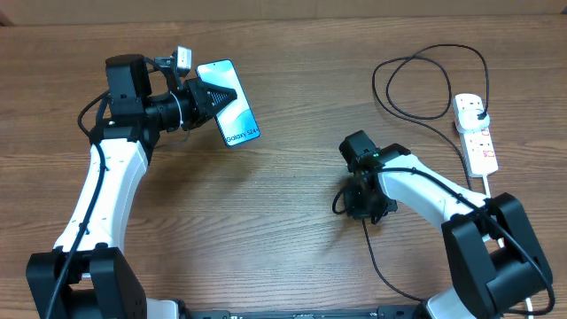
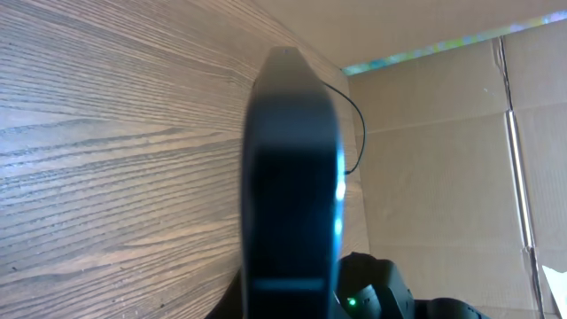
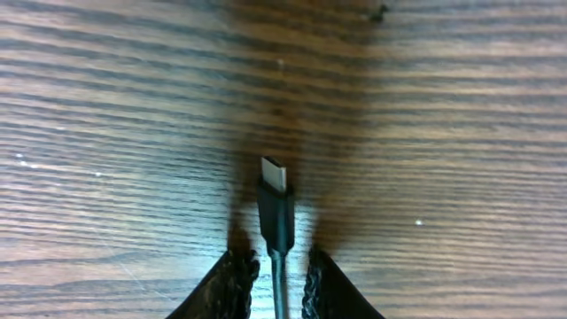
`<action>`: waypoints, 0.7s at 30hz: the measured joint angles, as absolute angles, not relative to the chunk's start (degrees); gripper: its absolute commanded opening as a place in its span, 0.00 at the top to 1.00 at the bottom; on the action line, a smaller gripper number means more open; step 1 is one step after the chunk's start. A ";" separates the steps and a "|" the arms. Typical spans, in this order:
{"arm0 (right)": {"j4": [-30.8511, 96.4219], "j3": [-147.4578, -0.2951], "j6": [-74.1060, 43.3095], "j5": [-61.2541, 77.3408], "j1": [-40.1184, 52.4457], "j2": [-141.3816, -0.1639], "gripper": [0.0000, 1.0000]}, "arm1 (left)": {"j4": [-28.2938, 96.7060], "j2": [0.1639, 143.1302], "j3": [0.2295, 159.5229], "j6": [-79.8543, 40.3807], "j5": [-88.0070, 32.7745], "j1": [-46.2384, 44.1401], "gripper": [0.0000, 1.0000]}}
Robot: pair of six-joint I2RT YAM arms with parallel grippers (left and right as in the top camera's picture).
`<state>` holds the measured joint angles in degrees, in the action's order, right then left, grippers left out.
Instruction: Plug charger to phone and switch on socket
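My left pincer is clamped on the phone held above the left-centre of the worktop, screen lit. My right pincer straddles the charger just behind its tip, which lies flat on the wood. The jaws are narrowly parted (a sliver of gap on each side). The charger's other end is plugged into the socket at the right.
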<state>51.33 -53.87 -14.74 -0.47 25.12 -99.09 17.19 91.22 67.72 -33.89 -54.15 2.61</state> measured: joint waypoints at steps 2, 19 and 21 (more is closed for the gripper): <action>50.72 -53.36 -14.28 -0.36 25.12 -98.65 0.78 | 17.19 91.22 67.72 -33.89 -54.15 2.61 0.96; 50.02 -53.23 -13.26 2.09 25.15 -98.61 0.96 | 19.03 91.22 67.72 -34.52 -54.41 2.63 0.96; 50.00 -53.23 -13.23 2.92 25.10 -98.50 0.96 | 17.32 91.22 67.64 -34.57 -55.55 2.63 0.96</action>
<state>50.00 -53.23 -13.23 2.92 25.10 -98.50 17.32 91.22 67.64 -34.57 -55.55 2.63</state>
